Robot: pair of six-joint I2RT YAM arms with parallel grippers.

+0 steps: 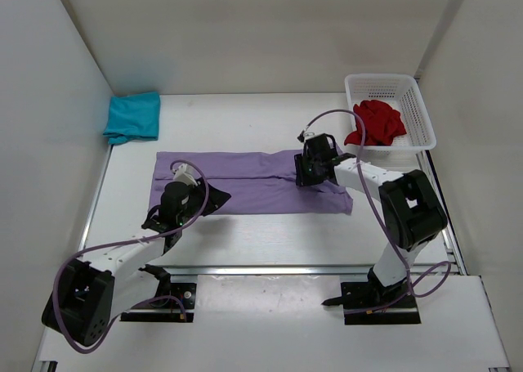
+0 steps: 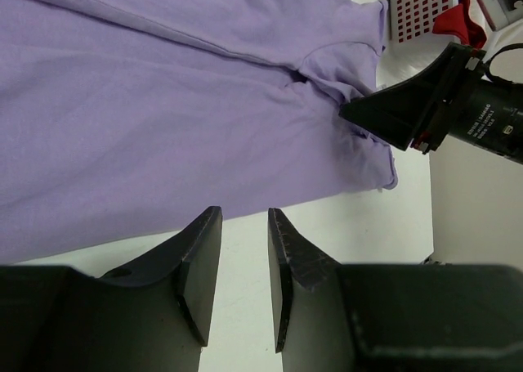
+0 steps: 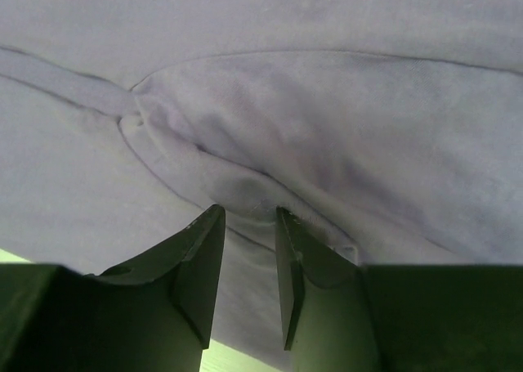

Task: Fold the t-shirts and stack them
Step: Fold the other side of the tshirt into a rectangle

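The lavender t-shirt lies flat across the middle of the table, folded lengthwise into a long band. My right gripper rests on its right part, jaws open, with a raised wrinkle of the cloth at the fingertips and nothing pinched. My left gripper hovers at the shirt's near edge, jaws open over bare table, holding nothing. The teal t-shirt sits folded at the back left. The red t-shirt lies crumpled in the basket.
A white mesh basket stands at the back right against the wall. White walls close in the table on the left, back and right. The right arm's black fingers show in the left wrist view over the shirt's right end.
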